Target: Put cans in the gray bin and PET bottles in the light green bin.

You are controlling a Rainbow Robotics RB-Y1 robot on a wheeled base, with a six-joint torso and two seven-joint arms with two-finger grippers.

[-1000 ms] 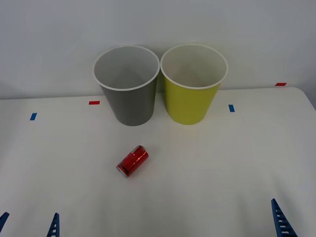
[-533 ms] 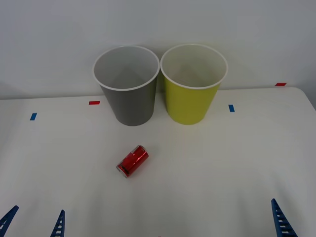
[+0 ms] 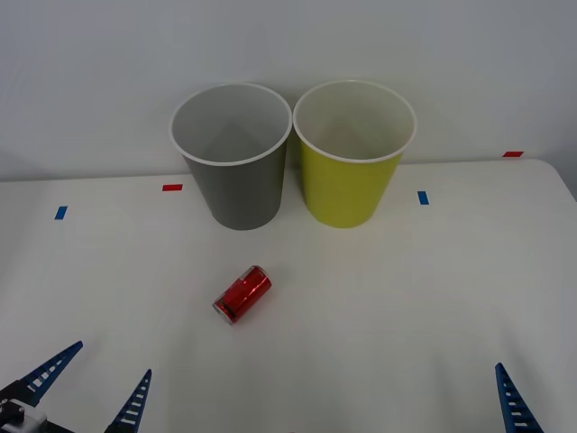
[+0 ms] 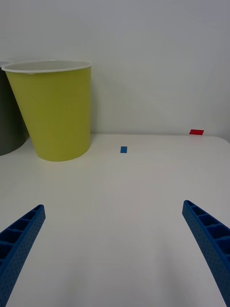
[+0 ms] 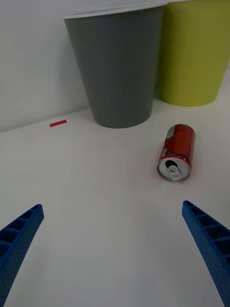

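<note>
A small shiny red can lies on its side on the white table, its opened top turned toward my left gripper. Behind it stand the gray bin and, touching it on the right, the light green bin, both upright with white insides. My left gripper is open at the near left, short of the can and left of it, with nothing between its fingers. My right gripper is open at the near right, facing the light green bin. PET bottles are out of view.
Small tape marks dot the table: red and blue on the left, blue and red on the right. A white wall stands just behind the bins. The table's right edge is near.
My left gripper has moved forward and further into the front view, toward the can. The can, the bins and the right gripper have not moved.
</note>
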